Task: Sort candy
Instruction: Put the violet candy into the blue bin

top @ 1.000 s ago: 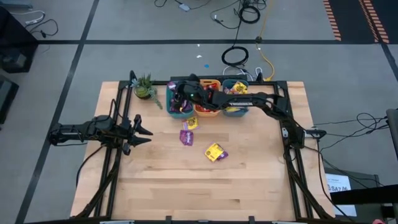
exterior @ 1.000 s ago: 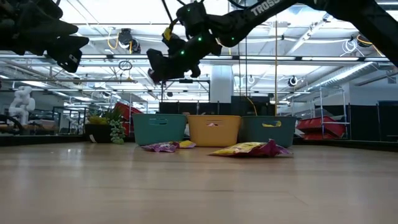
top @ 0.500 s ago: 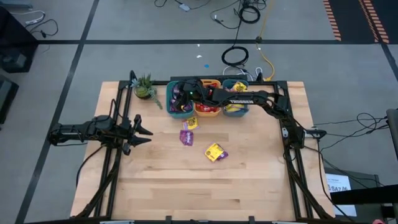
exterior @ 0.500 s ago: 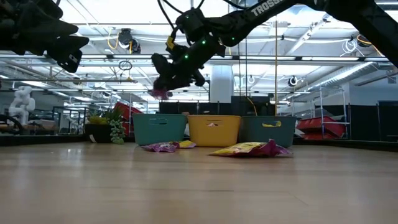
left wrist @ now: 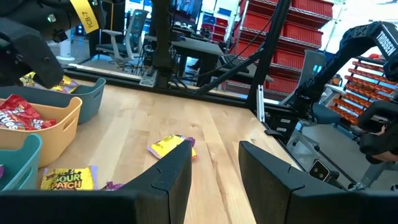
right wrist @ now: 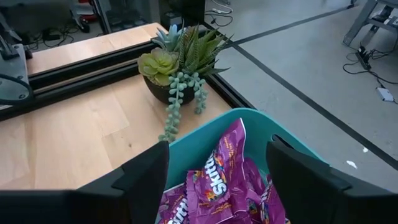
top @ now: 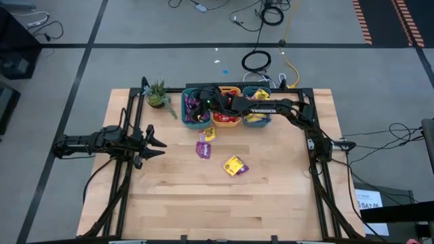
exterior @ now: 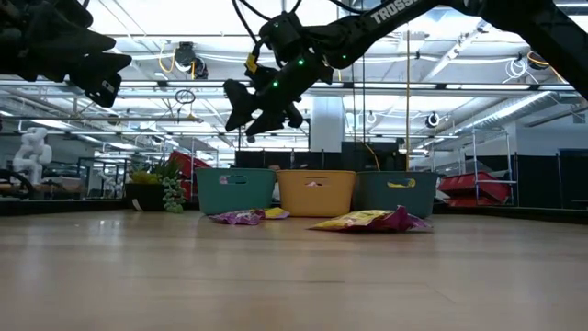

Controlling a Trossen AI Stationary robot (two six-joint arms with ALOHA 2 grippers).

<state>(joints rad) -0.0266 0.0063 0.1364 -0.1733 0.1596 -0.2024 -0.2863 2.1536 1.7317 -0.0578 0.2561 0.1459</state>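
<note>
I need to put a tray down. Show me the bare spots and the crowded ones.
Free: the near half of the table, below the yellow packet, and the right side beside it. Crowded: the far edge, with plant, three bins, right gripper above the teal bin, and loose packets before them. Left gripper waits at the left edge.

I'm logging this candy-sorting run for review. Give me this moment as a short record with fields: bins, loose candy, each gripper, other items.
bins: left teal bin holding purple packets; orange bin holding red packets; right teal bin holding yellow packets
loose candy: yellow and purple packets just in front of the bins; another yellow and purple pile nearer mid-table
right gripper: open, empty, above the left teal bin
left gripper: open, empty, at the table's left side
other items: potted succulent beside the left teal bin
</note>
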